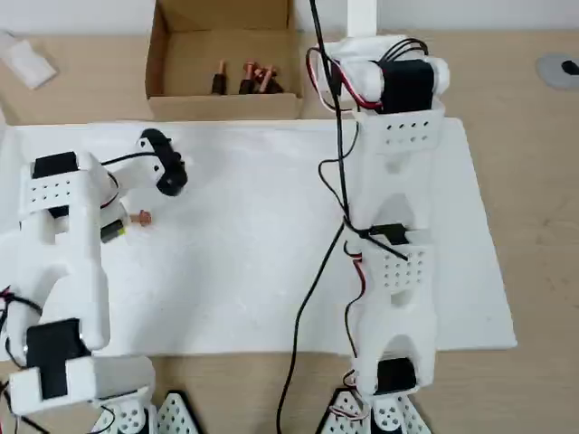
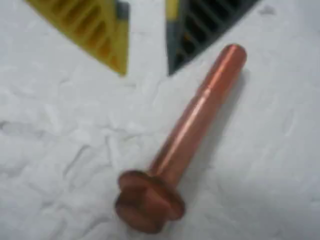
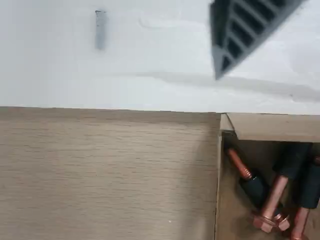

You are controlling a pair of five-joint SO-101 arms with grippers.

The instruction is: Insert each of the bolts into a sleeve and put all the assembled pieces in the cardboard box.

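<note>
The bolt (image 2: 175,145) on the white sheet (image 1: 271,271) is copper-coloured metal, its shank smooth with a soft sheen and its flanged head duller. The sheet looks like foam or paper wadding, matt, creased and rough. Beneath it the tabletop (image 1: 534,199) is pale wood grain, smooth and matt. The cardboard box (image 1: 156,63) at the tabletop's far edge is plain brown board, dull. Inside it the sleeves (image 3: 255,187) look like black matt plastic around shiny coppery boxed bolts (image 3: 274,200). The arms (image 1: 398,145) are white matt plastic pierced with small holes. The left gripper (image 2: 145,70) has ribbed plastic fingers (image 2: 95,30), one yellow, one dark
</note>
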